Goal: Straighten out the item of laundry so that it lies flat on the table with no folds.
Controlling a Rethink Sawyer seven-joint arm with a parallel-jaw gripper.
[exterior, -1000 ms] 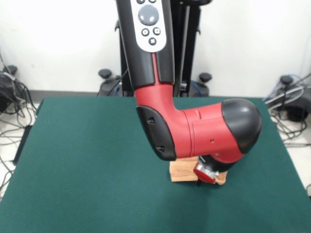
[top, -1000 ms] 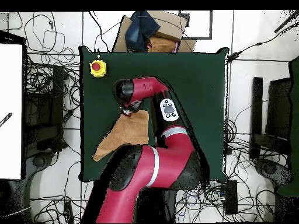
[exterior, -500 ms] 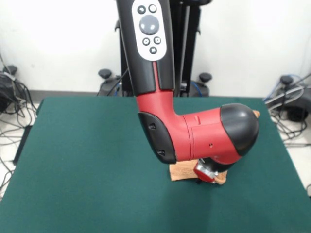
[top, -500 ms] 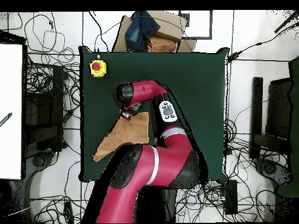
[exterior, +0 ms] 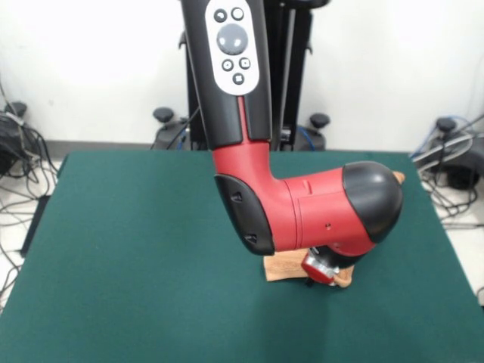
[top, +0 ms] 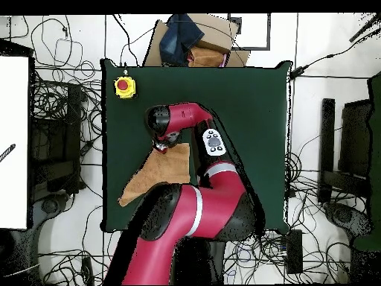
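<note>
**Towel lies partly under the arm, gripper low at its corner**

The peach-orange towel (top: 158, 171) is seen in the overhead view left of centre on the dark green table (top: 245, 112), spread as an uneven shape that tapers to a point toward the lower left of the frame. Its lower edge is covered by the red and black arm (top: 195, 212). In the front view only a small strip of the towel (exterior: 283, 267) is shown, below the arm's bulky red elbow (exterior: 302, 212), slightly right of centre and in the lower half of the frame.

The gripper (exterior: 321, 274) is placed low at the towel's edge in the front view, with a fold of cloth seen just to its right. In the overhead view the gripper (top: 161, 144) is found at the towel's upper corner. Whether its fingers are closed on the cloth cannot be told, since the wrist hides them in both views.

A yellow box with a red button (top: 124, 86) is set near the table's upper left corner in the overhead view, well apart from the towel. A cardboard box with dark cloth (top: 190, 39) is seen beyond the table's top edge.
</note>
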